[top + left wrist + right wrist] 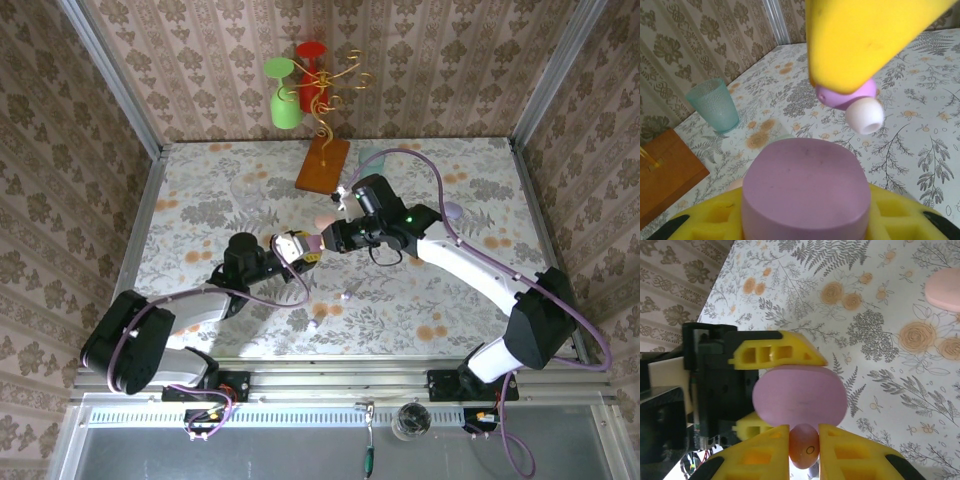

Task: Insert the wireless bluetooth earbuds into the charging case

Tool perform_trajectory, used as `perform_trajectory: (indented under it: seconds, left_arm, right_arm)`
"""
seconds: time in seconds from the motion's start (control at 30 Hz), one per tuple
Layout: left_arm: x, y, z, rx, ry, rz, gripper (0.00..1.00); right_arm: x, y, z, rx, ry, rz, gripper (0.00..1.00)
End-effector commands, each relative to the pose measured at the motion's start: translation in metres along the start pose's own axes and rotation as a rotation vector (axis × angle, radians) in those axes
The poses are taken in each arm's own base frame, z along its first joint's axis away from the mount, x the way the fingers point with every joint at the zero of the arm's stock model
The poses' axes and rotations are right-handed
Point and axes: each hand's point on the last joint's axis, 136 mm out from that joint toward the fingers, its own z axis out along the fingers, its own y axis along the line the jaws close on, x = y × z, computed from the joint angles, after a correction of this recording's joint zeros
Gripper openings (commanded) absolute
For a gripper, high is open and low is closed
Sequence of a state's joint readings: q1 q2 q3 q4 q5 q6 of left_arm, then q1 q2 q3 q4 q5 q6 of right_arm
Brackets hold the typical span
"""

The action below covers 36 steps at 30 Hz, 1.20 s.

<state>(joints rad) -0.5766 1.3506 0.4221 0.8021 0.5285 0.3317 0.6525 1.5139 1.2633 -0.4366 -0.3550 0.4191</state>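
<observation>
top external: the two arms meet over the middle of the flowered table (480, 300). the left gripper (303, 247) and the right gripper (328, 240) are tip to tip, nearly touching. what they hold is too small to make out here. a pink case (325, 217) lies on the table just behind them. farther back stands a wooden stand (322, 164) with gold wire, and a teal cup (372, 158) is to its right.

left wrist: the left gripper's yellow fingers (705, 220) are pressed against the sides of the purple charging case (805, 185), which sits closed between them, lifted off the table. above and beyond it, a yellow finger (865, 40) of the right gripper carries the earbud (847, 95), which is purple with a white tip pointing down and to the right. the bud is in the air, apart from the case's upper face. the teal cup (715, 105) stands at the left, with the wooden stand (665, 165) at the left edge.

right wrist: the right gripper (804, 431) pinches the earbud (803, 447) between its two yellow fingers. the bud is right at the rim of the charging case (800, 397); whether they touch i cannot tell. the left gripper's fingers (775, 355) clamp the case from above and below in this view. the pink case (945, 290) rests on the table at the upper right.
</observation>
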Motion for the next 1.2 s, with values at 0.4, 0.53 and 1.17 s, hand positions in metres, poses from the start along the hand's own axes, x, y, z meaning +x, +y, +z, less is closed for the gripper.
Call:
perform_trajectory:
  seconds: [0.4, 0.53, 1.17]
  left_arm:
    - [-0.019, 0.023, -0.014, -0.02, -0.119, -0.202, 0.32]
    - [-0.024, 0.018, -0.016, 0.023, -0.138, -0.227, 0.32]
    - [-0.036, -0.004, -0.02, 0.179, -0.112, -0.292, 0.32]
  right_arm:
    - [0.047, -0.101, 0.008, 0.193, 0.028, 0.259, 0.2]
    - [0.087, -0.139, 0.022, 0.276, 0.095, 0.343, 0.21]
    - [0.077, -0.137, 0.002, 0.281, 0.003, 0.14, 0.74]
